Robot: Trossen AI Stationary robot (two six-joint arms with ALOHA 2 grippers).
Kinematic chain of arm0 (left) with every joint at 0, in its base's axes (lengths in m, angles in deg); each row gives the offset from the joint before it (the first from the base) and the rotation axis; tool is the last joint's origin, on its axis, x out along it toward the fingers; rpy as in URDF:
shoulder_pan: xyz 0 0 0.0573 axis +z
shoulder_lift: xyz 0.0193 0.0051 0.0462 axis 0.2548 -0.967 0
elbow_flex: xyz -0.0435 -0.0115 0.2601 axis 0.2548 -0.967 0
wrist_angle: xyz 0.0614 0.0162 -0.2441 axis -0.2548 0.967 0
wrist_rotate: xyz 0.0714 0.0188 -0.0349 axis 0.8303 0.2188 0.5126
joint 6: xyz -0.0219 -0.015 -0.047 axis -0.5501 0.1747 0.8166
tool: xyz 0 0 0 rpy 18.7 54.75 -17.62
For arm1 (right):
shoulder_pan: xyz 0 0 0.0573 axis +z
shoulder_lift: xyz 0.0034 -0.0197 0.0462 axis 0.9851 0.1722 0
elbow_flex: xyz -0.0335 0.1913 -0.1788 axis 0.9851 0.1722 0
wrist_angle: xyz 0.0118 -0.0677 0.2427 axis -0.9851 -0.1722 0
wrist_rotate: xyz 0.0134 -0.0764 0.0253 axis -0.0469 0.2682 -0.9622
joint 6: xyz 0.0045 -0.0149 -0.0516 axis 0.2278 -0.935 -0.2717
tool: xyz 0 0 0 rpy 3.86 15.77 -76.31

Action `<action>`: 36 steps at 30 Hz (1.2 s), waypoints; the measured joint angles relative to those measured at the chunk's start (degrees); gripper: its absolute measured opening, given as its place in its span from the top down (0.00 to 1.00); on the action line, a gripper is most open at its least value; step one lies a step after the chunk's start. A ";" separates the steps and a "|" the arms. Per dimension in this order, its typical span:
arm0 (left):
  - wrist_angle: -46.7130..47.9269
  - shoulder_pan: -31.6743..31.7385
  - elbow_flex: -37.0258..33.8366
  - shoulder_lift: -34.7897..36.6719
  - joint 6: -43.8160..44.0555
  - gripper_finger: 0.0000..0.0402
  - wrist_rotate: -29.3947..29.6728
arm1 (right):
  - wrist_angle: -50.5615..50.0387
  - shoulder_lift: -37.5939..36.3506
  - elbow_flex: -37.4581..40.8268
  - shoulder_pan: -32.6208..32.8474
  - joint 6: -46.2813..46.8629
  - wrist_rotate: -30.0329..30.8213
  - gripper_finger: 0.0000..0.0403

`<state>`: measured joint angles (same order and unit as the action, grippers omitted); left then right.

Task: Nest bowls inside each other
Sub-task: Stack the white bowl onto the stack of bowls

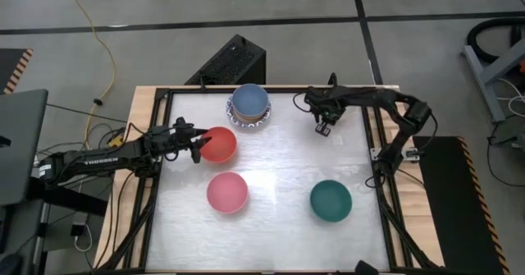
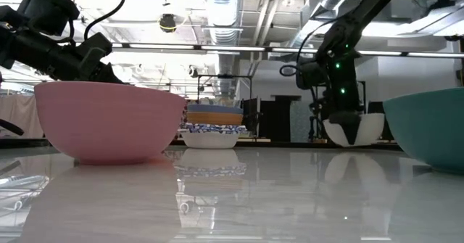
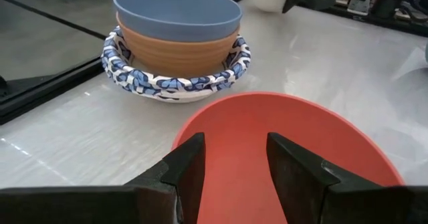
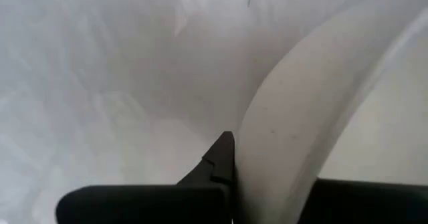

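A stack of bowls (image 1: 248, 107) stands at the table's far middle, a blue bowl (image 3: 177, 10) on top of an orange one inside a blue-patterned white one. A red bowl (image 1: 219, 144), a pink bowl (image 1: 227, 191) and a dark green bowl (image 1: 330, 200) each stand alone. My left gripper (image 1: 197, 148) is open at the red bowl's left rim; in the left wrist view (image 3: 235, 174) its fingers frame the bowl's inside. My right gripper (image 1: 323, 129) is shut on a white bowl (image 2: 353, 129) at the far right. My right gripper pinches the white bowl's wall (image 4: 267, 150) at its rim between the two fingers. One finger (image 4: 221, 160) lies on the side toward the bare table, the other across the wall. The fingers come steeply from above. The bowl's bottom (image 2: 353, 144) looks to be on the table.
A black frame rail (image 1: 385, 168) runs along the table's edges. There is bare table top between the pink and green bowls and along the near edge. A dark box (image 1: 234, 61) stands behind the far edge.
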<state>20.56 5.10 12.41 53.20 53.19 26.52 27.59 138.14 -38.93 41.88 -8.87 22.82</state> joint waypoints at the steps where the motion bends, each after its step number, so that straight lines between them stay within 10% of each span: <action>1: -0.02 0.02 0.00 0.00 -0.01 0.63 0.14 | -0.03 -0.33 0.00 0.08 -0.02 -0.02 0.91; 36: 0.10 -0.01 0.00 0.00 0.22 0.63 0.11 | 8.44 -1.74 -0.09 16.46 -11.61 -11.44 0.86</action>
<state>20.67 5.10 12.41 53.20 53.41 26.63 36.04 136.41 -39.02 58.35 -20.48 11.38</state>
